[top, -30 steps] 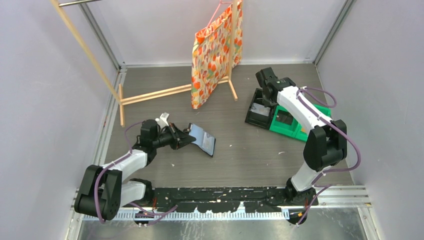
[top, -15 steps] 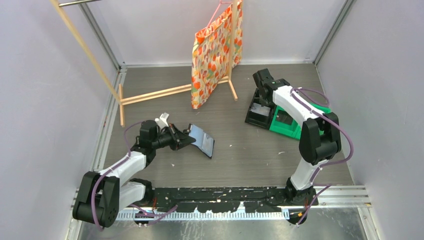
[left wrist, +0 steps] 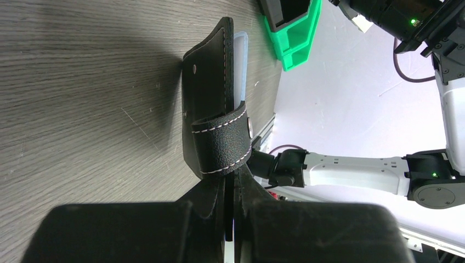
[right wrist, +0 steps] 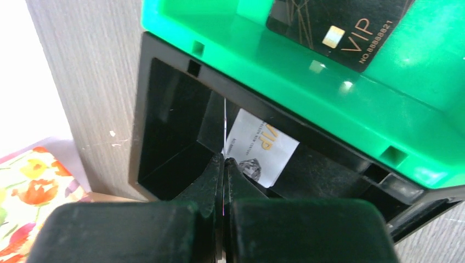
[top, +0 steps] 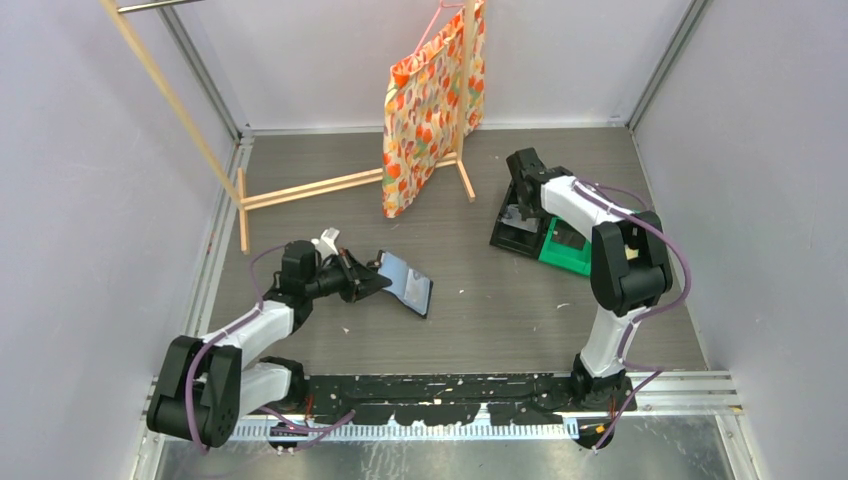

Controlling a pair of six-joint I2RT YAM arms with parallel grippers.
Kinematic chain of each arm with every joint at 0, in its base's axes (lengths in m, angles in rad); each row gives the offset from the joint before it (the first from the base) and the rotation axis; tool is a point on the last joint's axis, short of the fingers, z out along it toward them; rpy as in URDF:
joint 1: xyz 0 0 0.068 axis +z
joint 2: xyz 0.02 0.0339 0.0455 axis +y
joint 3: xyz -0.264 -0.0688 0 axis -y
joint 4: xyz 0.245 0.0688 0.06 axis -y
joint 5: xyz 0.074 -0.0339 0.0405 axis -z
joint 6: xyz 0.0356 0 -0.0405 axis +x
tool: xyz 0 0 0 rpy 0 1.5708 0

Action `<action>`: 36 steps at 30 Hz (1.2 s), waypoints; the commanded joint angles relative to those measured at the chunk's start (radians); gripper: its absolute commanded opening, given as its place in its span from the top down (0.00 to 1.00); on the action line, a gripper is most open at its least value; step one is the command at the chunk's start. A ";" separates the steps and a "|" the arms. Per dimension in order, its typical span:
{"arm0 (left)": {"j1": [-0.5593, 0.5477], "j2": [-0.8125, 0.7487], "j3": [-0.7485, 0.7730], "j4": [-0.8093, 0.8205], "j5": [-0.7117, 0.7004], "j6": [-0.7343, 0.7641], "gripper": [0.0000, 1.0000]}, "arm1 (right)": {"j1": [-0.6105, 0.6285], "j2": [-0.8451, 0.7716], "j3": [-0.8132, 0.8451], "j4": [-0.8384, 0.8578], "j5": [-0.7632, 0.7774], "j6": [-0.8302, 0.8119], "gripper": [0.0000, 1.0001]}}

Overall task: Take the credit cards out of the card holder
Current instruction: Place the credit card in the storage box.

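- From above, the left gripper point(top: 367, 281) pinches one edge of the card holder point(top: 408, 283). The holder is open and tilted above the table point(top: 500, 310), with its blue-grey inside showing.
- Only the left wrist view shows the black clasp tab point(left wrist: 222, 145) looped over the holder's edge, just above the clamped fingers.
- Only the right wrist view shows the right gripper point(right wrist: 225, 160) pressed together on a thin white card point(right wrist: 225, 123), seen edge-on over the black bin point(right wrist: 164, 98).
- A white VIP card point(right wrist: 263, 143) lies flat in that bin, and a black VIP card point(right wrist: 340, 27) lies in the adjoining green bin point(right wrist: 263, 71).
- From above, the right arm hides only the held card.
- A floral bag point(top: 430, 110) hangs on a wooden rack point(top: 310, 187), well behind.
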 commanded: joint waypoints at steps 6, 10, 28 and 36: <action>-0.004 0.022 0.035 0.039 0.014 0.020 1.00 | -0.007 0.015 -0.041 0.065 -0.025 0.010 0.99; -0.006 0.027 0.032 0.044 0.013 0.020 0.99 | -0.007 0.015 -0.053 0.070 -0.042 0.010 0.99; -0.013 0.019 0.030 0.047 0.011 0.019 0.99 | -0.015 -0.041 -0.098 0.107 -0.097 -0.029 0.69; -0.016 0.022 0.028 0.047 0.004 0.020 0.99 | -0.014 -0.158 -0.100 0.183 -0.168 -0.285 0.65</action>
